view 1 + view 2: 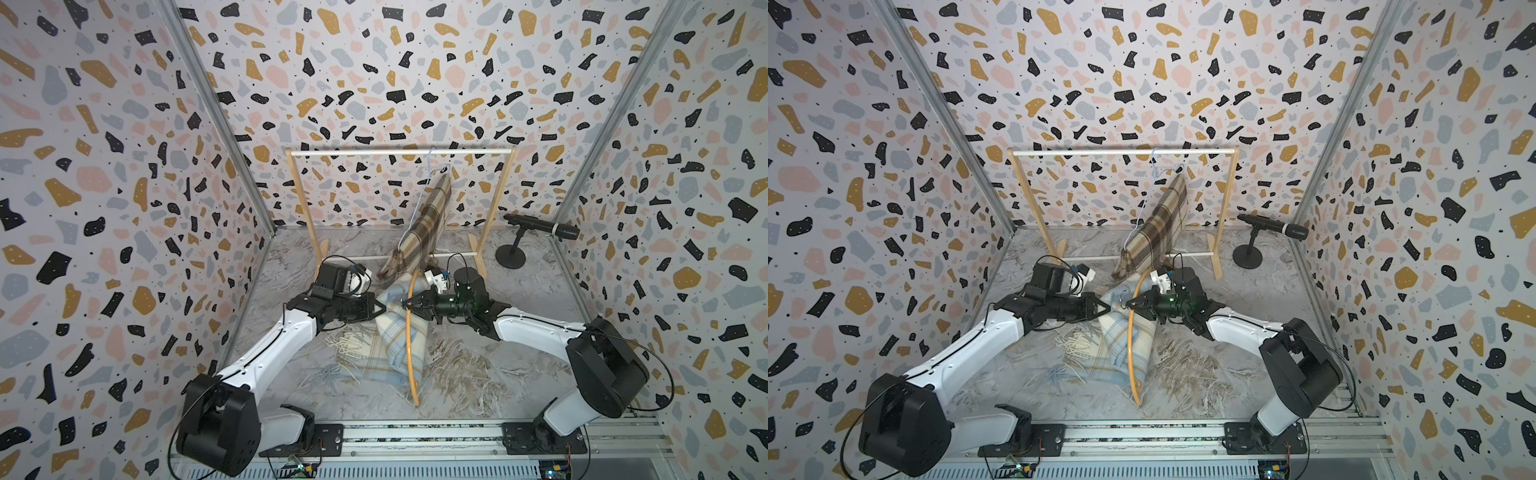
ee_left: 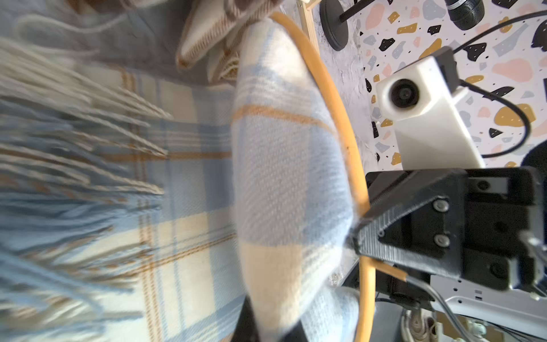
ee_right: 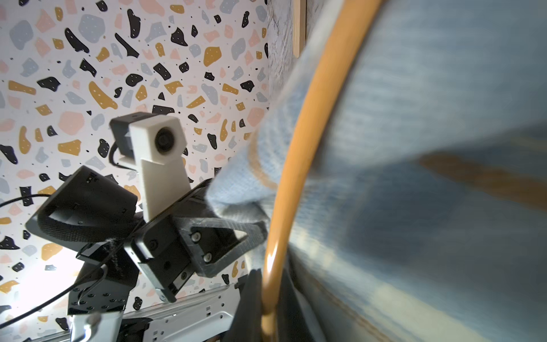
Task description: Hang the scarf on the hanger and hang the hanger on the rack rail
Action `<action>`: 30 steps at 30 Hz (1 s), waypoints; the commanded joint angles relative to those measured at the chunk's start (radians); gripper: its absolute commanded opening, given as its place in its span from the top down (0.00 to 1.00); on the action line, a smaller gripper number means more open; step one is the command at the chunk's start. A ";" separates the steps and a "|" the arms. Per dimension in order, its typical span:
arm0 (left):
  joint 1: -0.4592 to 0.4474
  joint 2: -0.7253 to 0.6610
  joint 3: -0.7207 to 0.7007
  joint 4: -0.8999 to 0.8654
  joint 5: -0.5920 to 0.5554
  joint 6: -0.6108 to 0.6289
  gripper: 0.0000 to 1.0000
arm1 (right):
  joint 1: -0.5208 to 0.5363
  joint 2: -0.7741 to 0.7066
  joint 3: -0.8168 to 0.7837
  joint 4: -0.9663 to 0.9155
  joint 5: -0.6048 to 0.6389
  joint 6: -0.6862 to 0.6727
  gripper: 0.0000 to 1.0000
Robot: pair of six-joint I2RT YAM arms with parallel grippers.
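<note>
jaws of the left gripper (image 1: 384,308) are pinched shut on a raised fold of the blue plaid scarf (image 1: 395,349); the rest of it lies heaped on the bench (image 1: 519,332). just right of it, the right gripper (image 1: 405,305) has its jaws clamped on the orange hanger (image 1: 409,357), which rests against that scarf. two scarves, two hangers: the brown plaid scarf (image 1: 424,220) hangs on a pale blue hanger (image 1: 417,199) from the one wooden rack (image 1: 353,153). one microphone (image 1: 540,226) stands far right.

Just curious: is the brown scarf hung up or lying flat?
Hung up: the brown scarf drapes over a blue hanger hooked on the rack's top rail.
</note>
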 commanded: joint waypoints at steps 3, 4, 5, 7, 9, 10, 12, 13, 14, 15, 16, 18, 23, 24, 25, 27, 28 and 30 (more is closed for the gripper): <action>0.095 0.024 0.117 -0.303 -0.043 0.251 1.00 | -0.002 -0.022 -0.006 -0.008 0.033 0.002 1.00; 0.110 0.032 0.133 -0.319 -0.046 0.279 1.00 | -0.002 -0.016 -0.011 0.000 0.038 -0.001 1.00; 0.124 0.041 0.146 -0.332 -0.053 0.304 0.99 | -0.002 -0.009 -0.017 0.010 0.046 -0.003 1.00; 0.145 0.061 0.174 -0.356 -0.079 0.354 0.99 | -0.002 0.006 -0.027 0.029 0.063 -0.010 1.00; 0.160 0.084 0.189 -0.364 -0.101 0.376 0.99 | -0.003 0.021 -0.036 0.041 0.082 -0.028 1.00; 0.167 0.096 0.192 -0.360 -0.103 0.381 0.99 | -0.003 0.027 -0.042 0.045 0.090 -0.035 1.00; 0.178 0.120 0.193 -0.341 -0.106 0.384 0.99 | -0.004 0.044 -0.049 0.041 0.097 -0.055 1.00; 0.184 0.131 0.195 -0.334 -0.110 0.387 0.99 | -0.004 0.050 -0.055 0.041 0.099 -0.060 1.00; 0.186 0.143 0.199 -0.332 -0.119 0.391 0.99 | -0.006 0.054 -0.062 0.040 0.103 -0.067 1.00; 0.187 0.150 0.203 -0.334 -0.132 0.395 0.99 | -0.007 0.056 -0.069 0.033 0.109 -0.075 1.00; 0.188 0.159 0.207 -0.336 -0.142 0.399 0.99 | -0.009 0.059 -0.075 0.027 0.115 -0.086 1.00; 0.190 0.168 0.204 -0.333 -0.162 0.398 0.99 | -0.018 0.064 -0.087 0.016 0.119 -0.108 1.00; 0.201 0.186 0.186 -0.332 -0.241 0.388 0.99 | -0.040 0.065 -0.120 0.008 0.121 -0.135 1.00; 0.204 0.185 0.180 -0.332 -0.258 0.384 1.00 | -0.044 0.064 -0.127 0.013 0.119 -0.135 1.00; 0.207 0.180 0.175 -0.330 -0.272 0.380 1.00 | -0.048 0.065 -0.134 0.025 0.114 -0.124 1.00; 0.216 0.166 0.162 -0.321 -0.292 0.373 1.00 | -0.056 0.072 -0.152 0.083 0.098 -0.087 1.00; 0.221 0.160 0.158 -0.319 -0.302 0.369 1.00 | -0.061 0.076 -0.160 0.111 0.088 -0.062 1.00; 0.233 0.147 0.156 -0.318 -0.310 0.366 1.00 | -0.064 0.084 -0.165 0.161 0.069 -0.028 1.00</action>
